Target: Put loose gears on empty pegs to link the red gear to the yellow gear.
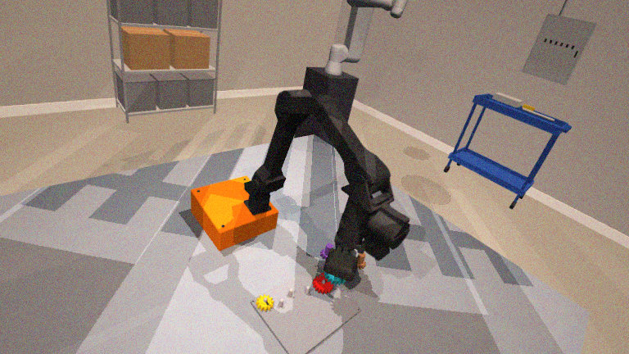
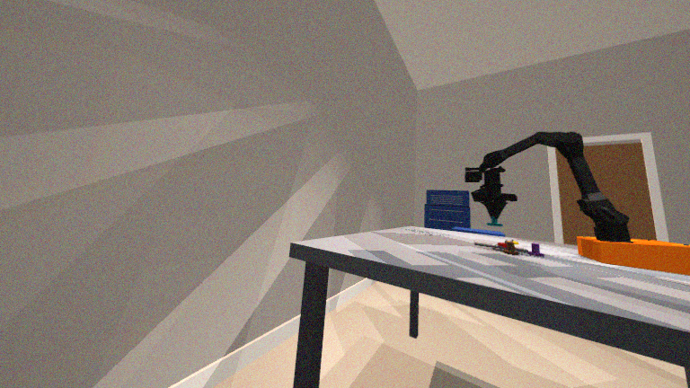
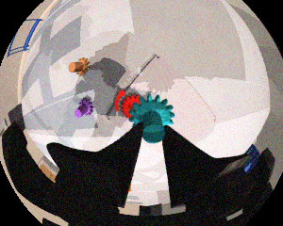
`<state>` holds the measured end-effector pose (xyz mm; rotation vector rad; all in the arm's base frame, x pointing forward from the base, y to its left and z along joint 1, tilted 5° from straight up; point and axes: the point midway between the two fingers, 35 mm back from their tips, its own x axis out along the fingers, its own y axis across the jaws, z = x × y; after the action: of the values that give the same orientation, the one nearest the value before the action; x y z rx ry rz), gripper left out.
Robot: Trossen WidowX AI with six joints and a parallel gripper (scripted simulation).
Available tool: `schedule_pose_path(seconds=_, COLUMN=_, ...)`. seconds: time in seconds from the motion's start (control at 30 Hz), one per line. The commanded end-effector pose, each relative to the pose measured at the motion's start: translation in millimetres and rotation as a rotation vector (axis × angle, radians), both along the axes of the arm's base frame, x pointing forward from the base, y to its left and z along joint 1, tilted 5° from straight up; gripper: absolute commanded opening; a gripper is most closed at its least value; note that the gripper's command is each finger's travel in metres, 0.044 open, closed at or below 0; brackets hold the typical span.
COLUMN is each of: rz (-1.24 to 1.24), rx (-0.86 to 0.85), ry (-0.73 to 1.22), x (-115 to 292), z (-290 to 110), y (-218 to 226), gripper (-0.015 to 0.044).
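Observation:
My gripper (image 2: pixel 494 216) (image 3: pixel 153 127) is shut on the handle of the teal gear (image 1: pixel 334 279) (image 2: pixel 494 224) (image 3: pixel 166 113) and holds it well above the table, beside and partly over the red gear in the wrist view. The red gear (image 1: pixel 323 285) (image 3: pixel 130 106) sits on the grey board (image 1: pixel 305 327) at its edge. The yellow gear (image 1: pixel 264 302) sits near the board's left corner. Empty pegs (image 1: pixel 291 292) (image 1: pixel 281 303) (image 1: pixel 308 290) stand between them. The purple gear (image 1: pixel 327 251) (image 2: pixel 535 249) (image 3: pixel 86 107) and the orange-brown gear (image 1: pixel 361 260) (image 3: pixel 80 66) stand loose on the table.
The orange base block (image 1: pixel 234 213) (image 2: pixel 635 256) carries the arm on the table. The red arrow (image 3: pixel 119 100) lies beside the red gear. A blue cart (image 1: pixel 491 169), a shelf rack and another grey arm stand beyond the table.

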<state>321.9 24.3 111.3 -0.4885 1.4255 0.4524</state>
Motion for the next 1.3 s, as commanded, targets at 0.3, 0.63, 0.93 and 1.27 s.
schedule_pose_path(seconds=0.3, rz=0.005, rx=0.005, ry=-0.012, x=-12.8, z=-9.9, y=-16.0, gripper=0.0)
schedule_pose_path(seconds=0.63, rz=0.004, rx=0.005, ry=-0.011, x=-23.1, z=-20.5, y=-28.1, gripper=0.0)
schedule_pose_path(seconds=0.93, rz=0.003, rx=0.004, ry=-0.011, x=-33.2, z=-30.1, y=-38.3, gripper=0.0)
schedule_pose_path(seconds=1.27, rz=0.003, rx=0.004, ry=-0.011, x=-35.2, z=-33.9, y=-40.5, gripper=0.0)
